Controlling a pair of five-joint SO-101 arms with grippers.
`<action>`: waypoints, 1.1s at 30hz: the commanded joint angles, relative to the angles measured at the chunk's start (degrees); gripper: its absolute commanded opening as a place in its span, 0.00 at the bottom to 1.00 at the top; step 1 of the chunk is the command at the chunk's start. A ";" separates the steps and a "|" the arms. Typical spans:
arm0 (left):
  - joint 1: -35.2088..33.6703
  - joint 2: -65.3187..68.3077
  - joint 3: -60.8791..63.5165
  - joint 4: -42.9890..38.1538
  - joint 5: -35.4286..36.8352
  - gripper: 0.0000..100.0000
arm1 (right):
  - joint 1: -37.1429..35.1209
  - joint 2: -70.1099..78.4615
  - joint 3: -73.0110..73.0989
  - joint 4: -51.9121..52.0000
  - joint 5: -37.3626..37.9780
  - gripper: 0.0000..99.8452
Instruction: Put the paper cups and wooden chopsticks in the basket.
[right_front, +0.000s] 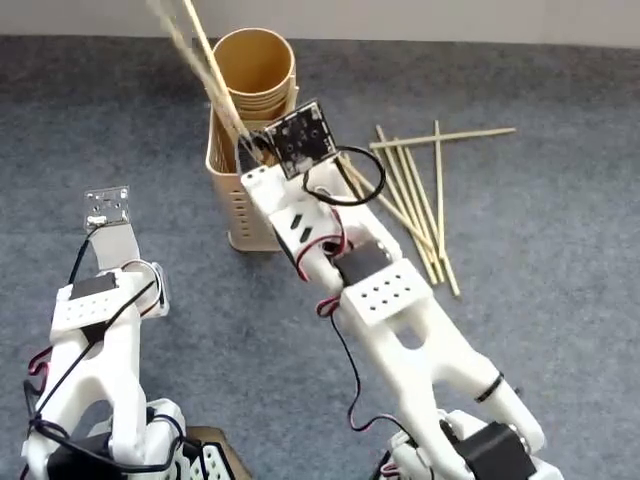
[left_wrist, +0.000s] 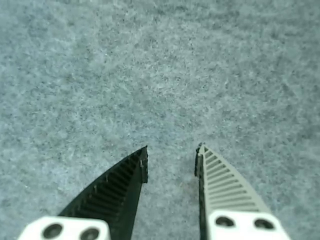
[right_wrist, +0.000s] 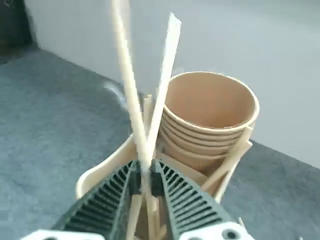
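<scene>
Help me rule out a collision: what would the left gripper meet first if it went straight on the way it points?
Most likely the grey carpet: the left gripper points at it, with nothing between or beyond its open fingers. Depth is unclear.

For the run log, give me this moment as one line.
right claw: shut on chopsticks at basket | left claw: open above carpet | stacked cups: in basket | loose chopsticks: on carpet
</scene>
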 joint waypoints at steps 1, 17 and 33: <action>0.84 -1.36 -0.22 -0.79 0.35 0.17 | 1.98 2.59 -4.35 -1.01 -0.53 0.01; 0.84 -1.36 -0.22 -0.79 0.26 0.17 | 3.03 10.86 -12.88 -1.01 -0.44 0.01; 0.84 -1.36 -0.22 -0.70 0.26 0.17 | 7.60 12.00 -27.56 25.89 3.52 0.20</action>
